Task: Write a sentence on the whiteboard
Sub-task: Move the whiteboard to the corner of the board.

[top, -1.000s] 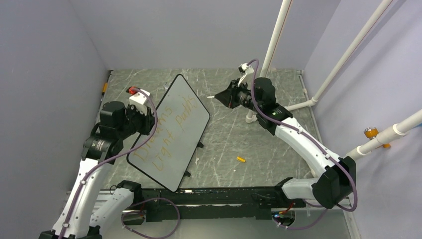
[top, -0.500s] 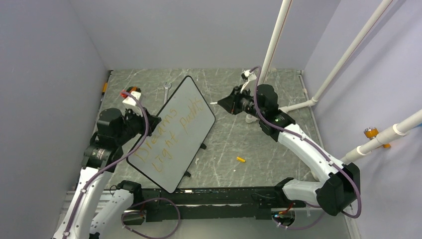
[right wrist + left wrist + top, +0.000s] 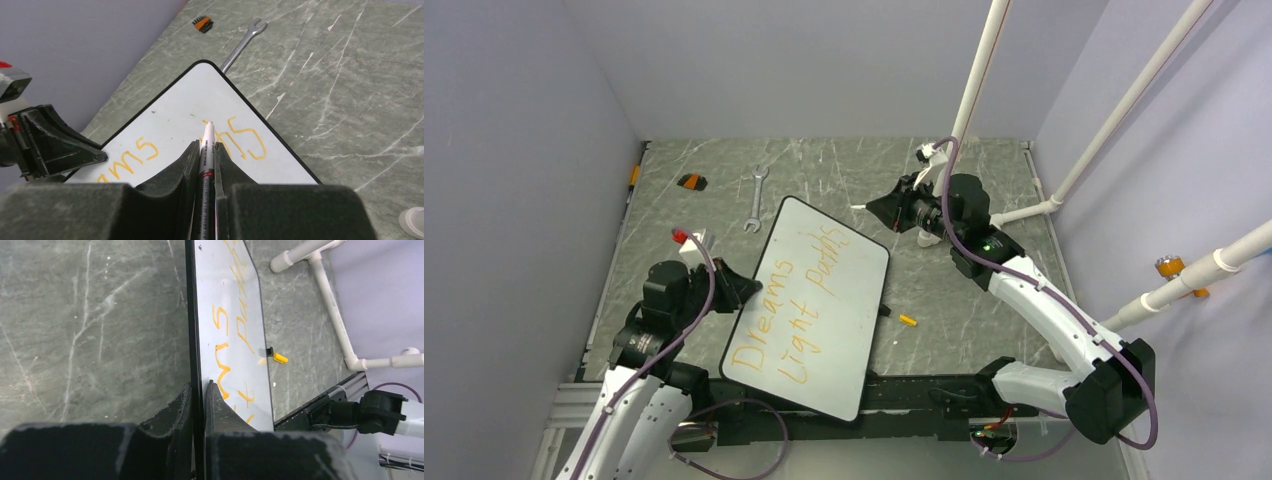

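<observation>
The whiteboard point(image 3: 809, 305) lies tilted low over the table's near middle, with the sentence point(image 3: 799, 300) "Dreams Light paths" in orange-yellow on it. My left gripper point(image 3: 736, 290) is shut on the board's left edge; in the left wrist view the gripper point(image 3: 200, 390) pinches the black rim point(image 3: 191, 315). My right gripper point(image 3: 874, 207) is held above the board's far corner, apart from it, shut on a white marker point(image 3: 206, 145) whose tip points out toward the board point(image 3: 175, 120).
A silver wrench point(image 3: 755, 197) and a small orange-black object point(image 3: 691, 181) lie at the far left. A yellow marker cap point(image 3: 908, 321) lies right of the board. White pipes point(image 3: 1024, 213) stand at the right.
My left arm has lowered and swung the whiteboard down and toward the near edge, uncovering the wrench. My right gripper with the marker has shifted slightly right.
</observation>
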